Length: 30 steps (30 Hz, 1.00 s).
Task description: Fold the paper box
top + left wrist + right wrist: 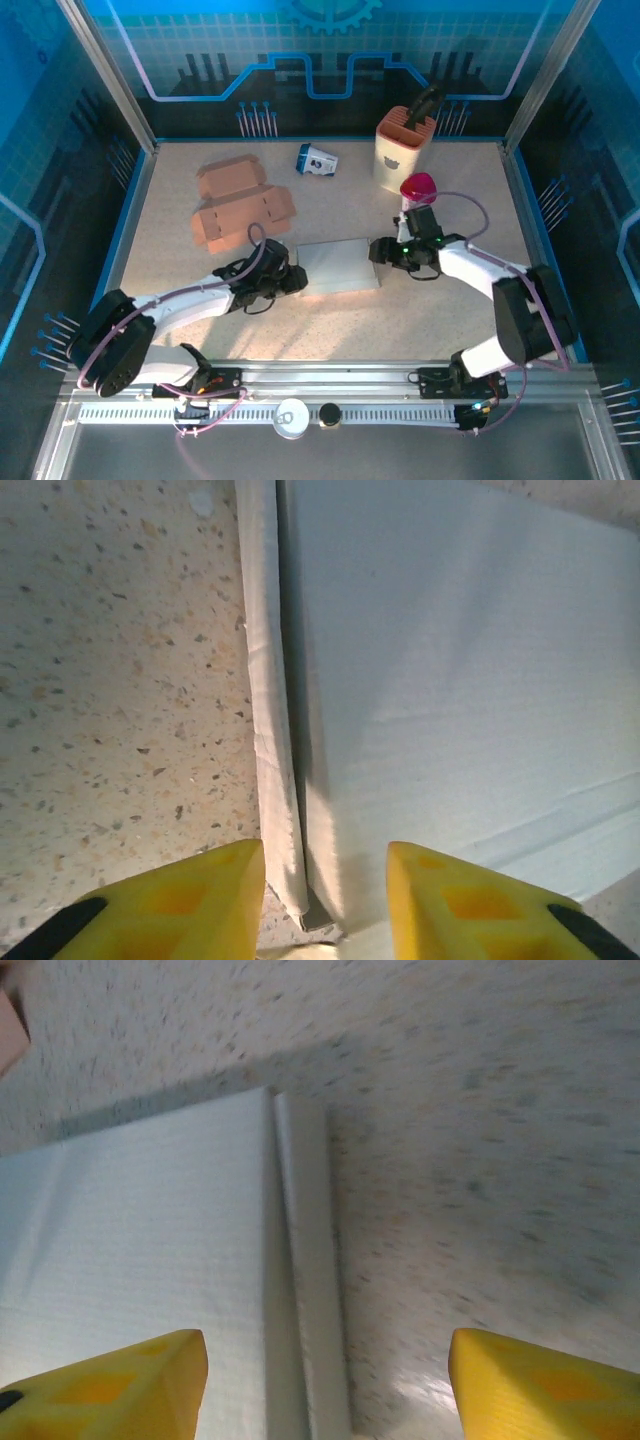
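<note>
- Top external view puts the white paper box point(338, 265) flat at mid-table, with your left gripper point(298, 280) at its left edge and your right gripper point(378, 250) at its right edge.
- On the left wrist view, your jaws stand partly apart, straddling the narrow side flap point(268, 710) and gripping nothing.
- On the right wrist view, the jaws gape wide over the other flap point(312, 1260), also empty.
- The step looks like raising these flaps: slip a finger under each edge, lift along the crease, and keep the panel flat.
- The speckled table point(450, 200) looks smooth, so expect sliding. The brown cardboard point(240, 205) and tool holder point(404, 150) sit well apart.
</note>
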Motion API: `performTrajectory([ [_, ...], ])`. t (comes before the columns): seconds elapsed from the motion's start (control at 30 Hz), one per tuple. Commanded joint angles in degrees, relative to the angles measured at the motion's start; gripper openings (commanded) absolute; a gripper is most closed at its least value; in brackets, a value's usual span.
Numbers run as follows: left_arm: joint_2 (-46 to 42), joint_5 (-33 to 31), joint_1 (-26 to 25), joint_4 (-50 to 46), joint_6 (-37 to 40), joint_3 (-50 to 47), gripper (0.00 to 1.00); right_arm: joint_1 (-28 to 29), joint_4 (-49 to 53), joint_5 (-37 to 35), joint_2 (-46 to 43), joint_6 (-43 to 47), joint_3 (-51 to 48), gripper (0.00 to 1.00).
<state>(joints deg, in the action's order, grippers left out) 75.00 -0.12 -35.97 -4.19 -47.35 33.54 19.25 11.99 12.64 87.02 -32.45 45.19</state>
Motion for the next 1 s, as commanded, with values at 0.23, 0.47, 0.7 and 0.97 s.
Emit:
performTrajectory([
  [0.23,3.10,12.61,11.31,-0.41,7.29,4.20,0.42,1.85,-2.18,0.86,6.01,1.42,2.34,0.36],
  [0.47,12.59,17.74,11.53,8.50,6.81,4.85,0.38,1.54,-2.64,3.01,6.23,1.19,1.64,0.35],
  [0.7,14.77,17.96,10.83,14.90,4.70,1.48,0.30,-0.91,-6.34,8.27,5.80,-0.20,-0.93,0.39],
  [0.97,16.67,16.38,11.08,19.51,3.90,-2.94,0.13,-6.32,-8.97,15.68,5.07,1.60,-2.99,0.63],
])
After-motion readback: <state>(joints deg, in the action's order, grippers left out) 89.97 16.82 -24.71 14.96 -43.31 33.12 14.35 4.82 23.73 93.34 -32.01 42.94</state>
